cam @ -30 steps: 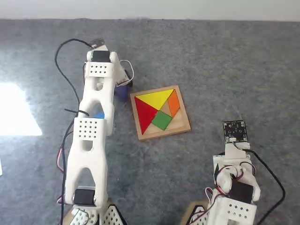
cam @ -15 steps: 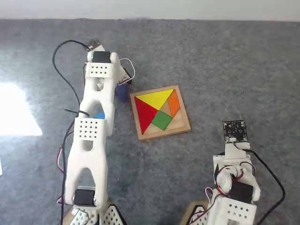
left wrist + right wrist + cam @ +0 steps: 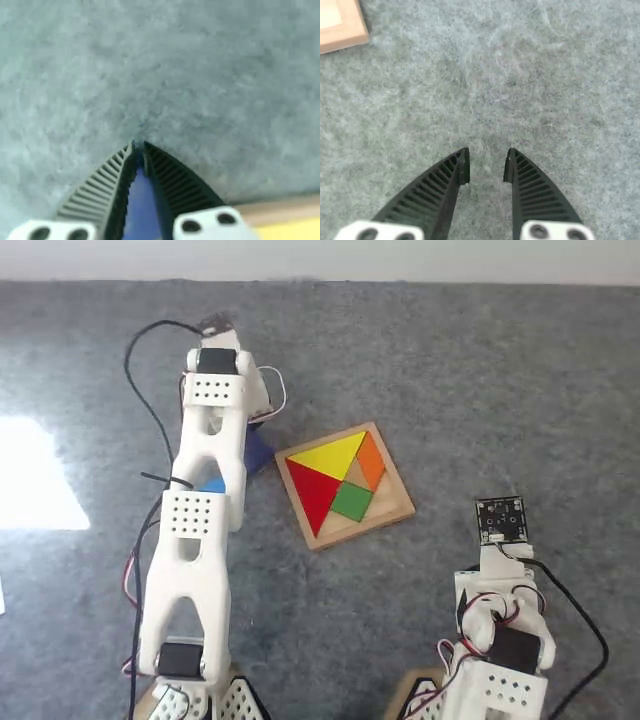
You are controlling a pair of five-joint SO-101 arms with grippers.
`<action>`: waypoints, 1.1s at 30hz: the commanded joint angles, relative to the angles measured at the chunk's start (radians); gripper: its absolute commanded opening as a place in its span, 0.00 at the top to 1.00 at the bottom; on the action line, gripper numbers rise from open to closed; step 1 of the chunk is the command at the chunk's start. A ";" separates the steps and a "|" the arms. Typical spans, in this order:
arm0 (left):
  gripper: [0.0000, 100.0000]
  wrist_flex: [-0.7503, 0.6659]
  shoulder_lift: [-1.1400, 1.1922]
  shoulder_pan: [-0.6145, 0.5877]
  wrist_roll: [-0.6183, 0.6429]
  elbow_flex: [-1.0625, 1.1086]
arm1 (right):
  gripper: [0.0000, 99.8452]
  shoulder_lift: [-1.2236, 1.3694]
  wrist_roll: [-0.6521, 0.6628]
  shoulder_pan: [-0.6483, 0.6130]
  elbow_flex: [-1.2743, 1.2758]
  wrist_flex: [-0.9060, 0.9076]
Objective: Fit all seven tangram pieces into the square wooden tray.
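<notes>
Grey felt covers the table (image 3: pixel 500 370), where the square wooden tray (image 3: pixel 365 528) lies partly filled. Left gripper (image 3: pixel 138 147) hangs just beside its corner, jaws shut empty by a dark blue tangram piece (image 3: pixel 142 200), probably to carry it in. Right gripper (image 3: pixel 486 167) rests apart, jaws parted, empty.

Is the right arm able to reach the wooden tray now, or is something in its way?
Probably yes. The right gripper is open over bare carpet, and nothing lies between it and the near corner of the tray. The left gripper, shut empty by a blue piece, is at its other side.
</notes>
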 commanded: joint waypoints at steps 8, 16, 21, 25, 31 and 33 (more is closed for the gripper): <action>0.83 0.041 -0.236 -0.092 -0.405 0.001 | 0.86 -0.008 0.012 -0.010 0.017 -0.004; 0.75 -0.037 -0.532 0.025 -0.703 0.700 | 0.86 -0.008 0.014 -0.010 0.017 -0.004; 0.75 -0.135 -0.559 -0.025 -0.476 0.796 | 0.86 -0.008 0.014 -0.010 0.017 -0.002; 0.75 -0.150 -0.529 -0.029 -0.468 0.792 | 0.86 -0.008 0.014 -0.010 0.017 -0.002; 0.75 -0.213 -0.480 -0.017 -0.470 0.792 | 0.86 -0.008 0.014 -0.010 0.017 -0.002; 0.75 -0.219 -0.468 -0.006 -0.470 0.792 | 0.86 -0.008 0.014 -0.010 0.017 -0.002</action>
